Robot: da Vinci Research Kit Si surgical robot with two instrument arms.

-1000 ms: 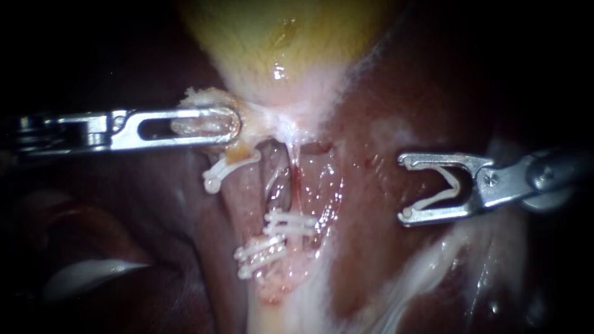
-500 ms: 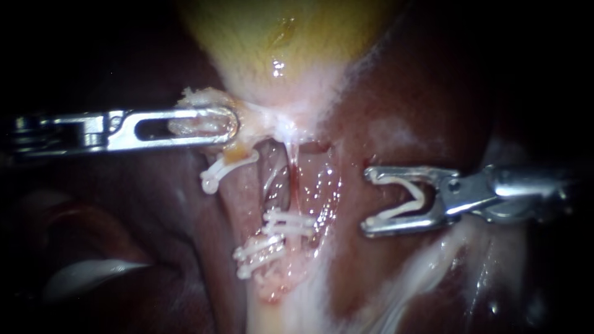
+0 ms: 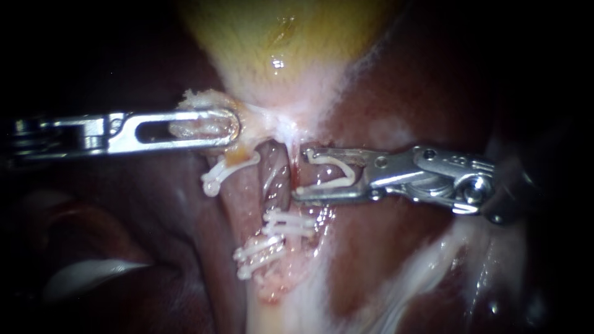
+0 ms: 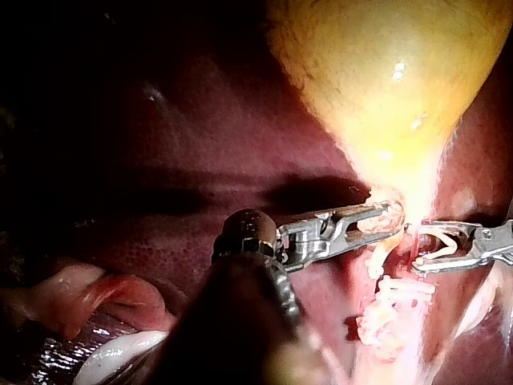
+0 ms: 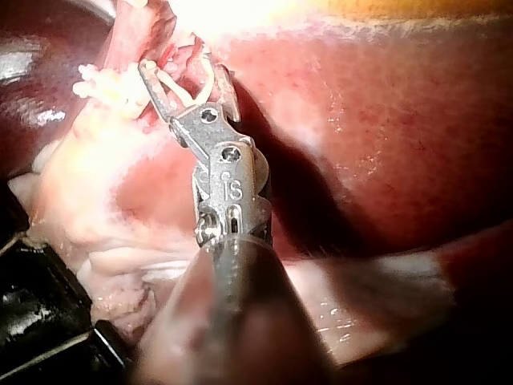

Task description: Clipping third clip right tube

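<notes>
My left instrument (image 3: 207, 127) comes in from the left, its jaws shut on pale tissue at the neck of the yellow gallbladder (image 3: 278, 37). My right instrument (image 3: 300, 173) holds an open white clip (image 3: 337, 173) between its spread jaws. The jaw tips reach the thin right tube (image 3: 296, 162), one above and one below the pink tissue there. Four white clips (image 3: 288, 224) cross the tubes lower down, and another clip (image 3: 226, 170) hangs below my left jaws. In the right wrist view the loaded jaws (image 5: 178, 68) point into the tissue beside the placed clips (image 5: 104, 87). The left wrist view shows both instruments (image 4: 377, 220) meeting tip to tip.
Dark red liver (image 3: 402, 93) surrounds the field on both sides. A whitish band of tissue (image 3: 427, 260) runs under my right instrument's shaft. A pale fold (image 3: 93, 275) lies at the lower left.
My right instrument has travelled left across the liver with its clip, from well right of the tubes up to the right tube. The left instrument has stayed in place.
</notes>
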